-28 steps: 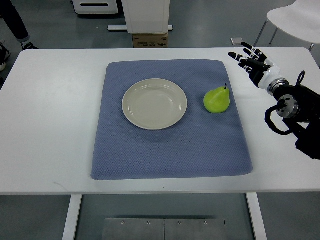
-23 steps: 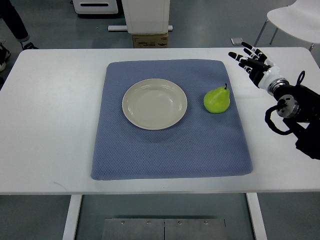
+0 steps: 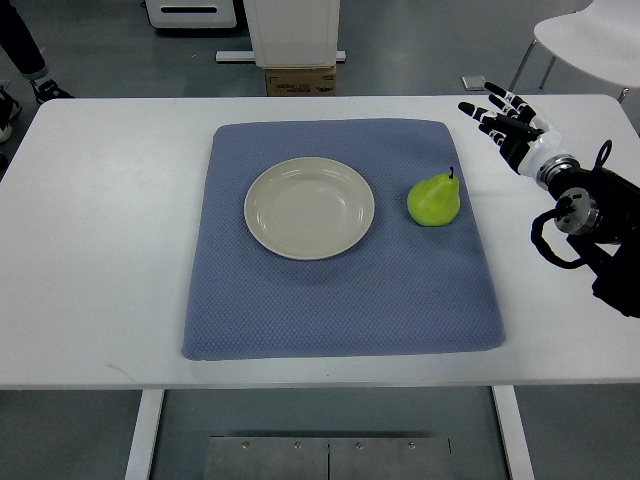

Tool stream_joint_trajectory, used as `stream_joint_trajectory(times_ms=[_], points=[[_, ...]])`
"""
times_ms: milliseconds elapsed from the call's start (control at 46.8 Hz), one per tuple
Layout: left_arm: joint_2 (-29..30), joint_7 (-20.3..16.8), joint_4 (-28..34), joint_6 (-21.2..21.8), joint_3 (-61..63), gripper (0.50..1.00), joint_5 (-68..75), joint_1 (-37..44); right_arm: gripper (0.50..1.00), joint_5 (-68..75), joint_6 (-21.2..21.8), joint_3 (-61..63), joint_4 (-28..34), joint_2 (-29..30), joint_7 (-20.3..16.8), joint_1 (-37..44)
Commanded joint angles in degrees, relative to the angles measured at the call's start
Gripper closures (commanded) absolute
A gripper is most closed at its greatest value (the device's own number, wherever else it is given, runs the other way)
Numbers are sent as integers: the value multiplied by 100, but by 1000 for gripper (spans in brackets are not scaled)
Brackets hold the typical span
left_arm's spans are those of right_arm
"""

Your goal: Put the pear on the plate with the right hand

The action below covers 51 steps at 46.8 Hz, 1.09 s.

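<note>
A green pear (image 3: pixel 434 200) with a dark stem lies on the blue mat (image 3: pixel 340 300), just right of the empty cream plate (image 3: pixel 309 208). My right hand (image 3: pixel 503 122) hovers over the white table at the far right, beyond the mat's upper right corner, its black and white fingers spread and holding nothing. It is roughly a hand's length up and to the right of the pear. The left arm does not show.
The white table (image 3: pixel 110 250) extends around the mat on all sides. A white chair (image 3: pixel 590 40) stands past the table's back right corner. A person's leg and shoe (image 3: pixel 25 55) show at the top left, and a cardboard box (image 3: pixel 299 80) sits behind the table.
My right hand has hardly moved. The person's foot at the top left has shifted a little.
</note>
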Motion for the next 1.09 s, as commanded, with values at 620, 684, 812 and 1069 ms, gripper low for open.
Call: stream_joint_trajectory(times_ms=[620,684,812,1069], points=[[0,0,0,2,0,500,0,-1,500,-8,-70,-15,-116,40,1072,-29],[0,0,0,2,0,500,0,-1,500,-8,-53,-41,-116,40,1072,-38],[0,0,0,2,0,500,0,-1,500,-17,0,-50,-89,31,1089,-29],[0,0,0,2,0,500,-8,-1,500,-122,307,-120,-10,5,1081,85]])
